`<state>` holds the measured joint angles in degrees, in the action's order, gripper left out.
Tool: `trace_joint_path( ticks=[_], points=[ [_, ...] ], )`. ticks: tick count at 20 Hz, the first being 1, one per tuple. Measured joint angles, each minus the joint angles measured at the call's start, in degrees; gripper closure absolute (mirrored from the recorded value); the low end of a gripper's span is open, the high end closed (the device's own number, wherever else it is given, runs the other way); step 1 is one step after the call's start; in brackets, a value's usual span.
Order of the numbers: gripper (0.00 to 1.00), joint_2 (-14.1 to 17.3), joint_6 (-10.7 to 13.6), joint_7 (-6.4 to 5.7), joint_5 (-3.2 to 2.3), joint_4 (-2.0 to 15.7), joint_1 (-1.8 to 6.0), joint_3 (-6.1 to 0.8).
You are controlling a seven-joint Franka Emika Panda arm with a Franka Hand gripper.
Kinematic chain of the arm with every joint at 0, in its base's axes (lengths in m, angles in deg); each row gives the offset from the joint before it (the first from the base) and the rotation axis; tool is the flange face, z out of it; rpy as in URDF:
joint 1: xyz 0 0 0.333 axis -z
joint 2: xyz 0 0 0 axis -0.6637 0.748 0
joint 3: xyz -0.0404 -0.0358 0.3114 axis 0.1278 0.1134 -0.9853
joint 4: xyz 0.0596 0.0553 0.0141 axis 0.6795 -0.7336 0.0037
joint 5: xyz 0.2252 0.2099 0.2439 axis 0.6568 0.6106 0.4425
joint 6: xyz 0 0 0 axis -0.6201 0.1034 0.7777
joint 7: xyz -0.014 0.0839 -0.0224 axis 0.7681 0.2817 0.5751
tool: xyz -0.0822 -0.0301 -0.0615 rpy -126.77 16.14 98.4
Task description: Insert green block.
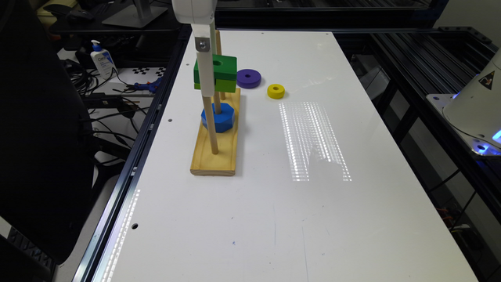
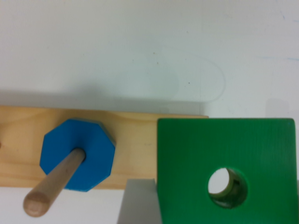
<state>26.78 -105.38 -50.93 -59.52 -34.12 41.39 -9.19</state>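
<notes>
exterior view | gripper (image 1: 209, 84) clamps green block (image 1: 223, 70), lifted above wooden base (image 1: 213, 160) | blue block (image 1: 223, 119) on peg

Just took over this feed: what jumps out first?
The green block is held up off the table by the hand, above the near end of the wooden peg base. Below it, the blue octagonal block sits threaded on the middle peg. A purple ring and yellow ring lie loose on the white table.

A green block (image 2: 224, 172) with a round centre hole sits above the end of a wooden base (image 2: 131, 144) on a white table (image 2: 140, 51). On the base, a blue octagonal block (image 2: 77, 154) rings a wooden peg (image 2: 51, 186).
</notes>
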Motion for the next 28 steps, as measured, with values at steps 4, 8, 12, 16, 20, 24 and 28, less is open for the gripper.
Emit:
trace_joint_path(
  ticks=[4,8,12,16,20,24,28],
  points=[
    [1.00,0.0,0.0,-0.01,-0.03,0.00,0.01,0.00],
    [1.00,0.0,0.0,-0.01,-0.14,0.00,0.06,0.25],
    [1.00,0.0,0.0,0.00,-0.44,0.00,0.28,0.77],
    [1.00,0.0,0.0,0.01,-0.53,0.00,0.48,0.84],
    [1.00,0.0,0.0,0.01,-0.58,0.00,0.50,0.84],
    [1.00,0.1,-0.1,0.01,-0.61,0.01,0.51,0.83],
    [1.00,0.1,-0.2,0.01,-0.62,0.11,0.50,0.79]
  ],
)
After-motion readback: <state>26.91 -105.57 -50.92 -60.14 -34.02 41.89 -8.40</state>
